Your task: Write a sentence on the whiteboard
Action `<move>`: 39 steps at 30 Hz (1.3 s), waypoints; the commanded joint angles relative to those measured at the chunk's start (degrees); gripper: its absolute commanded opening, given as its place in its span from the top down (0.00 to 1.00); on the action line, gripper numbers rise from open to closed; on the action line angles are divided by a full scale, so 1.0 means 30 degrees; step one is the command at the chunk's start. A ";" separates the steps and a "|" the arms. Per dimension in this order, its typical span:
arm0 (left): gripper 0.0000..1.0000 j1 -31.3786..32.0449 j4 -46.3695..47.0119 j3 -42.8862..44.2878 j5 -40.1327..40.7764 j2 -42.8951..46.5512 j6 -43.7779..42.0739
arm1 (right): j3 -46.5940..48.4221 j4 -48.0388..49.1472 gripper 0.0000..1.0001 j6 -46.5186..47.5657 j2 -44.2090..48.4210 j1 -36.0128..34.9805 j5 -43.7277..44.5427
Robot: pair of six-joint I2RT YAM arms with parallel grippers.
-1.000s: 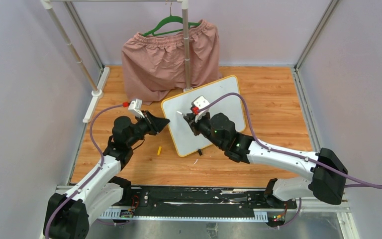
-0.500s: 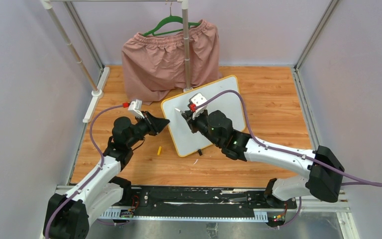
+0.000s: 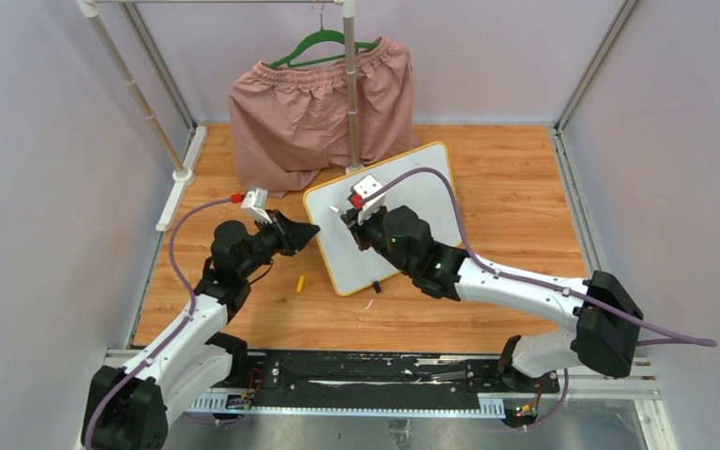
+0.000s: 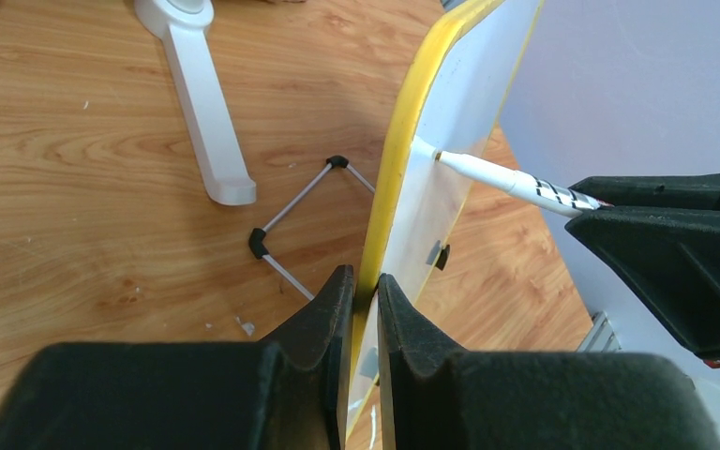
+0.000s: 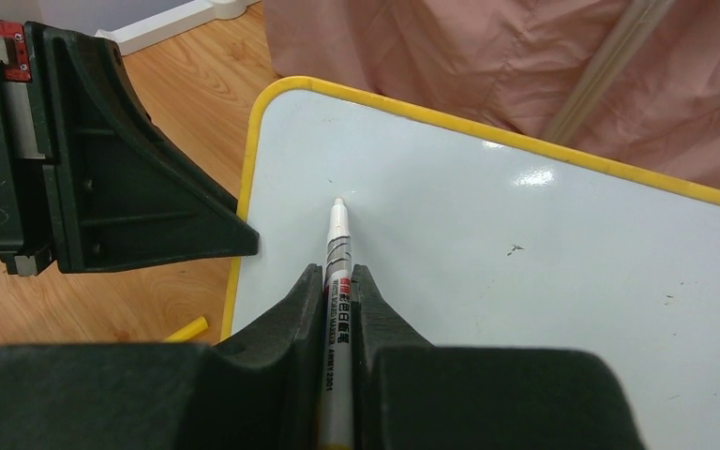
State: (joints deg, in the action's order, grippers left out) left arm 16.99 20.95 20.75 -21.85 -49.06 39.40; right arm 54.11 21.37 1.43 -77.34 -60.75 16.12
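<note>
The whiteboard [image 3: 427, 202], white with a yellow frame, stands tilted on the wooden table. My left gripper [image 3: 311, 232] is shut on its left edge, and the left wrist view shows the jaws pinching the yellow frame [image 4: 367, 281]. My right gripper [image 3: 347, 218] is shut on a white marker [image 5: 337, 246]. The marker tip [image 4: 427, 150] rests against the board face near its upper left corner. No sentence shows on the whiteboard [image 5: 525, 262], only a few tiny specks.
Pink shorts [image 3: 319, 112] hang on a green hanger from a rack just behind the board. The rack's white foot [image 3: 176, 192] lies at the left. A small yellow cap [image 3: 301, 281] lies on the table by the board's lower left corner.
My right gripper has slid the marker a little to the left and up across the board. The left gripper and the board have not moved.
</note>
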 commanded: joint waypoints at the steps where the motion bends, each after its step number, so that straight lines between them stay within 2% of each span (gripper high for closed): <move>1: 1.00 -0.0040 0.0291 -0.0257 -0.0277 0.0272 -0.0183 | 0.0780 -0.0222 1.00 0.0112 -0.0277 -0.0257 0.0253; 19: 1.00 -0.0040 0.0341 -0.0296 -0.0282 0.0478 -0.0176 | 0.1455 -0.2111 1.00 0.0202 -0.0741 -0.0580 -0.1045; 39: 1.00 -0.0040 0.0341 -0.0296 -0.0333 0.0566 -0.0212 | 0.0863 -0.3615 1.00 0.0196 -0.0104 -0.0572 0.1683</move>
State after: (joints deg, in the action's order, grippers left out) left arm 16.99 20.91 20.23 -21.43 -48.47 39.18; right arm 56.84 13.13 1.41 -78.48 -62.28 16.58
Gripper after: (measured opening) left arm 0.166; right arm 0.140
